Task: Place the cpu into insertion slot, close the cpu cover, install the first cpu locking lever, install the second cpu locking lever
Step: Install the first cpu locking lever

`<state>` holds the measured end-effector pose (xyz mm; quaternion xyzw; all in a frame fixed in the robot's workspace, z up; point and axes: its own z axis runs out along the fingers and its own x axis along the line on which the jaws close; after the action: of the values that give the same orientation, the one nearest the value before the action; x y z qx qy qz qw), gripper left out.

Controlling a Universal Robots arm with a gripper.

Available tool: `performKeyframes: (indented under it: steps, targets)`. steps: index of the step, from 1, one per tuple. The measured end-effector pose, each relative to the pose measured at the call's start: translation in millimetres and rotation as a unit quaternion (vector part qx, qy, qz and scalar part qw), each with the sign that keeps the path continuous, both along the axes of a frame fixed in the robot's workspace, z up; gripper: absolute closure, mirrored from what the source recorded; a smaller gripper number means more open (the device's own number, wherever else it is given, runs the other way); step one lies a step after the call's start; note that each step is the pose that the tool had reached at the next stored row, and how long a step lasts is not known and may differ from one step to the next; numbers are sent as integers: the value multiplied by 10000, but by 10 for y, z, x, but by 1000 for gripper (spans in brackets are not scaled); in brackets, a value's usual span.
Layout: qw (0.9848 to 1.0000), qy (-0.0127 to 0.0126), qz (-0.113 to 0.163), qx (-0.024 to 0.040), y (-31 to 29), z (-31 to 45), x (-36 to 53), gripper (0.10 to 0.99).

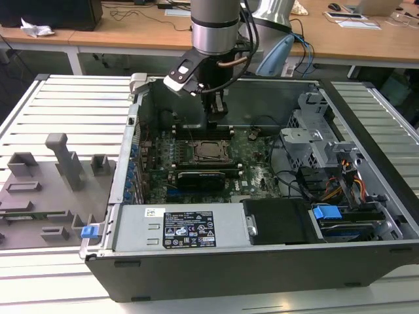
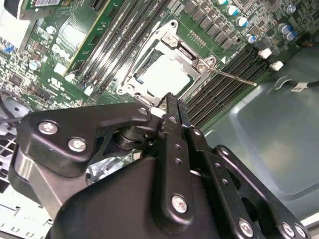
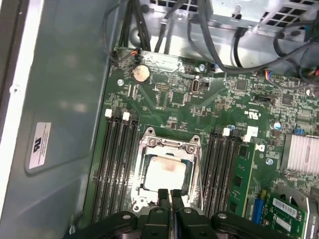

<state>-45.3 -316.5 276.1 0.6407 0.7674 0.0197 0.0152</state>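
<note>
A: How do the fingers stand?
B: In both wrist views the gripper (image 3: 169, 193) has its two black fingers pressed together with nothing between them.

A: And the cpu?
B: It is just ahead of the fingertips. The cpu (image 3: 167, 172) lies flat in the insertion slot (image 3: 140, 200). Its pale top shows through the window of the cpu cover (image 3: 169, 147), which lies down over it. The tips overlap the cover's nearest edge, but I cannot tell whether they touch it.

A: What does the second wrist view add?
B: A thin metal rod (image 2: 234, 77) juts from one corner of the cover, off to the gripper's side.

A: And farther out?
B: In the first wrist view, long black memory slots (image 3: 117, 159) flank the insertion slot on either side of the fingers. Beyond the cover sit a coin cell (image 3: 140, 73) and then black cables (image 3: 214, 45).

A: What about the exterior view?
B: There the arm (image 1: 213, 26) stands upright over the open computer case (image 1: 262, 275), and the gripper hangs just beside the insertion slot. Well away from it, outside the case on the exterior view's left, lies a grey fixture tray (image 1: 39, 196).
</note>
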Motion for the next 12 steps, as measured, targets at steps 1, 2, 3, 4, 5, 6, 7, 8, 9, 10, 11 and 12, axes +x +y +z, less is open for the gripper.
performKeyframes:
  steps: [1,2,3,4,5,6,7,8,9,10,11,12]
  targets:
    - [10000,0,63,0,0,0,0,929]
    - [9999,0,107,0,0,0,0,929]
    - [9999,0,173,0,0,0,0,929]
    - [9998,0,204,0,0,0,0,929]
    - [9997,0,249,0,0,0,0,929]
    - [9996,0,282,0,0,0,0,929]
    - [9995,0,319,0,0,0,0,929]
    - [9994,0,357,0,0,0,0,929]
    - [9993,0,383,0,0,0,0,929]
    - [9991,0,424,0,0,0,0,929]
    - [9990,0,450,0,0,0,0,929]
    - [9986,0,520,0,0,0,0,929]
